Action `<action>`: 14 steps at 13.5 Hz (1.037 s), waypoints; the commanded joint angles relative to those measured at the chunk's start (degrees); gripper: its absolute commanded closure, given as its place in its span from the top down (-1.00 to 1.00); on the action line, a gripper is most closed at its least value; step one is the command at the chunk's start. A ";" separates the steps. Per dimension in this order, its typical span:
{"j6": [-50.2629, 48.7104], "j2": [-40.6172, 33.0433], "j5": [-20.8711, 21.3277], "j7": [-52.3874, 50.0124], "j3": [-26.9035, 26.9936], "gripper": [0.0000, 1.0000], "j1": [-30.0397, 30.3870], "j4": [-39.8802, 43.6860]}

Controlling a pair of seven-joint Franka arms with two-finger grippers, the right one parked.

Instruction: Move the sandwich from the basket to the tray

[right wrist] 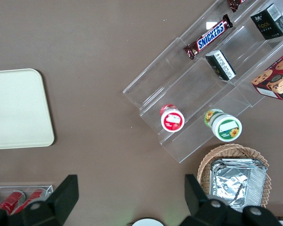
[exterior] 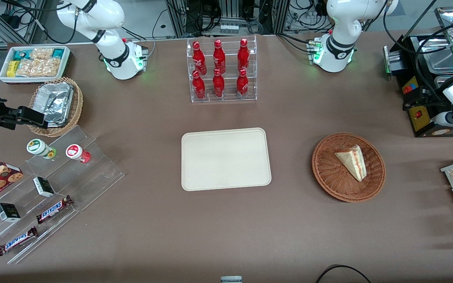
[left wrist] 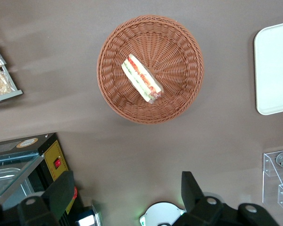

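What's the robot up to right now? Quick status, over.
Gripper open, high above the table, holding nothing. Sandwich lying in basket, untouched. Tray bare. Nothing between basket and tray.

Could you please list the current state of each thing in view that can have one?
sandwich: lying in the basket, not gripped.
basket: upright on the table, holding only the sandwich.
tray: flat on the table, nothing on it.
claw: open, raised above the table, holding nothing, apart from the basket.
cola bottles: upright in their clear rack.
foil container: sitting in the tan wicker basket.
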 commanded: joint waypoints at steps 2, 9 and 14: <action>0.78 -0.72 -0.67 0.41 -0.53 1.00 0.83 -0.70; 10.60 -1.77 -0.50 0.14 -0.53 1.00 0.83 -12.54; 23.43 -1.25 -0.50 -5.21 -0.53 1.00 0.56 -22.65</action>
